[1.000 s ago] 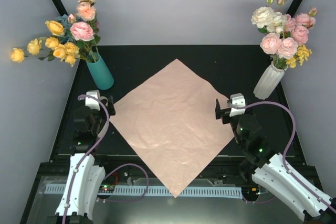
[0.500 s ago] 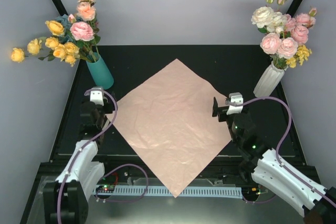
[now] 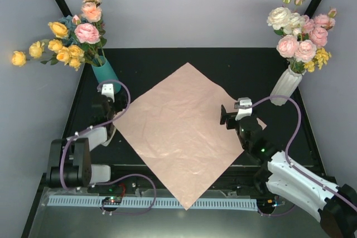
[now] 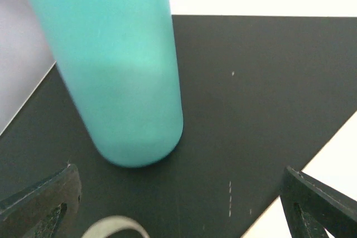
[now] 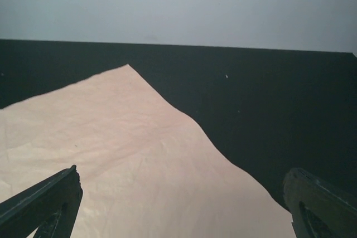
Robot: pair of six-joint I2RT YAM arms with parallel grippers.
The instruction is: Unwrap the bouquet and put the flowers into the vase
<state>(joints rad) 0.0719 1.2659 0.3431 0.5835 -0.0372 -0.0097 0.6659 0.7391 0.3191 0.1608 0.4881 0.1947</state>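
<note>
Overhead: both arms have reached farther in. The left gripper (image 3: pixel 108 94), jaws spread, stands just beside the smooth teal tapered vase (image 3: pixel 106 74), which holds the yellow, blue and pink artificial flowers (image 3: pixel 72 33). The right gripper (image 3: pixel 230 116), jaws also spread, hangs over the crinkled pink paper sheet (image 3: pixel 178 137).
Left wrist: the vase (image 4: pixel 120 71) stands ahead of the parted fingers (image 4: pixel 39 204), untouched.
Right wrist: the paper (image 5: pixel 111 154) lies below.

left end effector (image 4: pixel 179 175) spread, right one (image 5: pixel 181 174) spread

Vase (image 4: pixel 120 65) stands dead ahead of the left fingers (image 4: pixel 39 202), nearer the left one, blocking that lane (bare table (image 4: pixel 251 82) off to its right is passable). Ahead of the right fingers (image 5: pixel 42 204) only flat paper (image 5: pixel 128 160), then bare tabletop.
</note>
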